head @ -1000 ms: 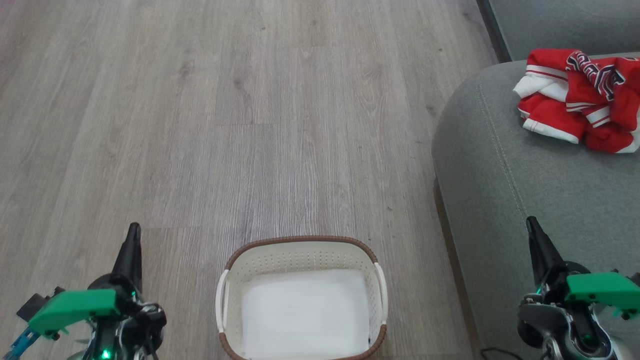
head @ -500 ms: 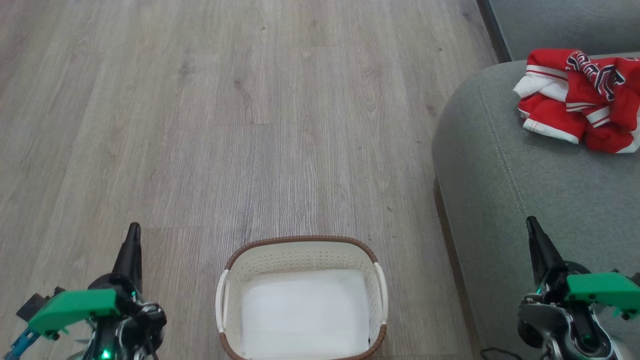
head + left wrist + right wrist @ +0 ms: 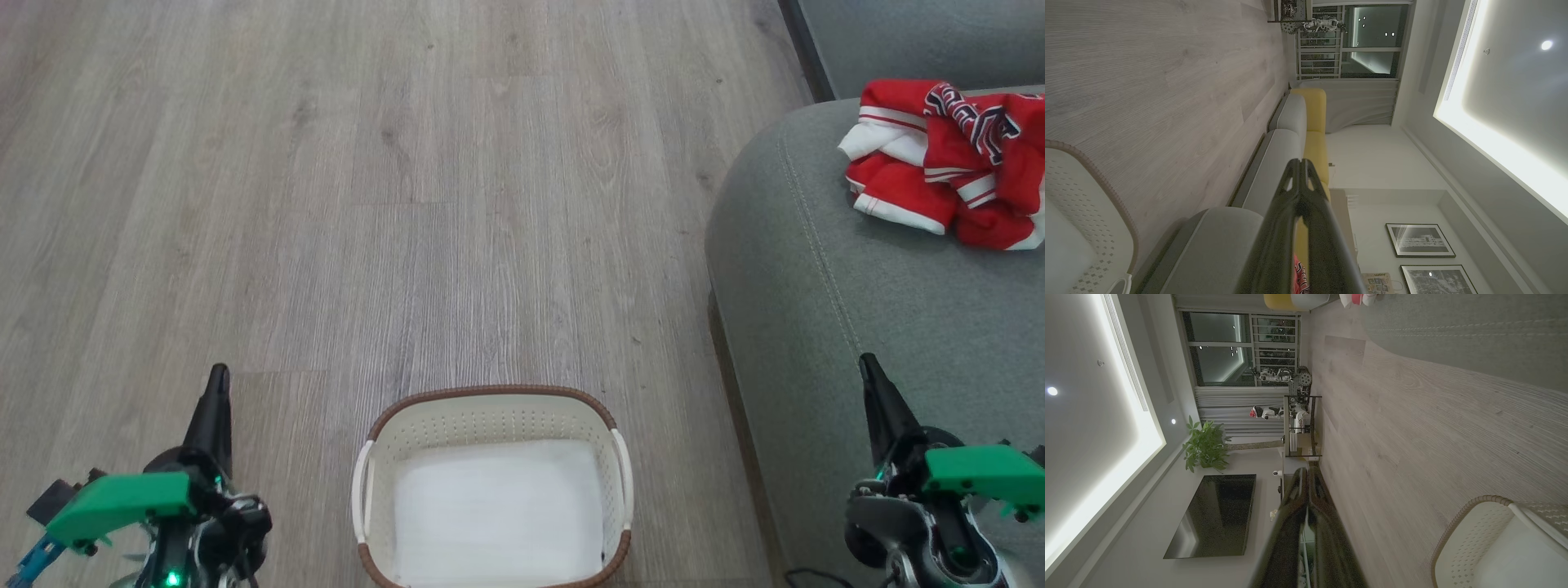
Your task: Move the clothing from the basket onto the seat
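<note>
We see the clothing [image 3: 947, 163], a crumpled red heap with white trim and dark lettering, lying on the grey seat [image 3: 857, 310] at two o'clock; the cream basket [image 3: 490, 400] stands at six on pale wood floor [image 3: 408, 204]; left gripper [image 3: 217, 376] and right gripper [image 3: 867, 367] are closed, holding nothing; a plant [image 3: 1206, 447] and a dark screen [image 3: 1216, 514] line a wall.

A home living room: sofa [image 3: 857, 269] beside the right gripper [image 3: 865, 361], television [image 3: 1216, 516] and potted plant [image 3: 1205, 448] beyond it, framed pictures [image 3: 1420, 240] beyond the left gripper [image 3: 1300, 162].
</note>
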You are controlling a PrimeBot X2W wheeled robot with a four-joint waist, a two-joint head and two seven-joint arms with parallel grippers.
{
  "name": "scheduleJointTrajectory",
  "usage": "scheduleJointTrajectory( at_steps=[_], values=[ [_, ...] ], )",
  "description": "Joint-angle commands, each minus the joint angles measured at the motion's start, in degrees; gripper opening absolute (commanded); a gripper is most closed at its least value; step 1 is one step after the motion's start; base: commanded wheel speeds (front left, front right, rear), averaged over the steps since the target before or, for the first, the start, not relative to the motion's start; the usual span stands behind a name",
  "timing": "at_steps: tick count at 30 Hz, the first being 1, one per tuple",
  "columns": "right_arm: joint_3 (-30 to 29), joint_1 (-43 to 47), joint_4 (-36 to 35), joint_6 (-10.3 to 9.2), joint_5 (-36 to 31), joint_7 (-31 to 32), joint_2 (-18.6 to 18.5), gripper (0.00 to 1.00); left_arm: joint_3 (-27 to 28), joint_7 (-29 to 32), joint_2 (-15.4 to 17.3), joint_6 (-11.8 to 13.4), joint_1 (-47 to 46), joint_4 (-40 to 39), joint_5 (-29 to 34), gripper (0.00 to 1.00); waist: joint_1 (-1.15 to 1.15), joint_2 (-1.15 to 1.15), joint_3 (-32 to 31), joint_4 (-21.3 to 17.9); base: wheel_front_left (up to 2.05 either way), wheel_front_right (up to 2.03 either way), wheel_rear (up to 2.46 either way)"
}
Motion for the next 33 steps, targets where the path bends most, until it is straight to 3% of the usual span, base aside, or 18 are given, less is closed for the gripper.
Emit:
scheduleJointTrajectory(
  at_steps=[1,33],
  values=[
    [1.02,-3.01,-2.23,-0.01,0.34,0.34,-0.18,0.0,2.09,0.47,0.48,-0.38,-2.84,-1.57,-0.1,0.0,0.0,0.0,0.0,0.0,0.0,0.0,0.0],
    [1.02,-3.01,-2.23,-0.01,0.34,0.33,-0.18,0.0,2.11,0.48,0.47,-0.38,-2.84,-1.58,-0.09,0.0,0.0,0.0,0.0,0.0,0.0,0.0,0.0]
  ],
)
